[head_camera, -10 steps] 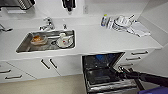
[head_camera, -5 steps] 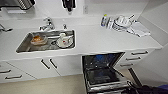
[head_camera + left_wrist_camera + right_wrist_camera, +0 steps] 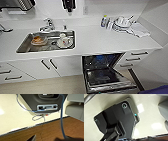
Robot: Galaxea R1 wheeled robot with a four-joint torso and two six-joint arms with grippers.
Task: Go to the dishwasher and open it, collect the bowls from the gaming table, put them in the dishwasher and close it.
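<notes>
The dishwasher (image 3: pixel 105 72) stands open under the white counter, right of the sink. Its door (image 3: pixel 110 86) is folded down toward me and a dark rack shows over it. Something blue (image 3: pixel 100 58) sits deep inside, too blurred to name. The bright bowls and the gaming table are out of view. In the left wrist view, dark tips of my left gripper (image 3: pixel 50 139) hang over a brown wooden floor (image 3: pixel 56 130) next to my own base. The right wrist view looks down on my dark base plate over pale glossy floor (image 3: pixel 149 109).
A steel sink (image 3: pixel 46 41) with an orange item and white dishes is set in the counter (image 3: pixel 100 37). Dishes and a cloth lie at the counter's back right. White cabinet doors and drawers (image 3: pixel 136 58) flank the dishwasher. A purple shape (image 3: pixel 156 90) is at the near right corner.
</notes>
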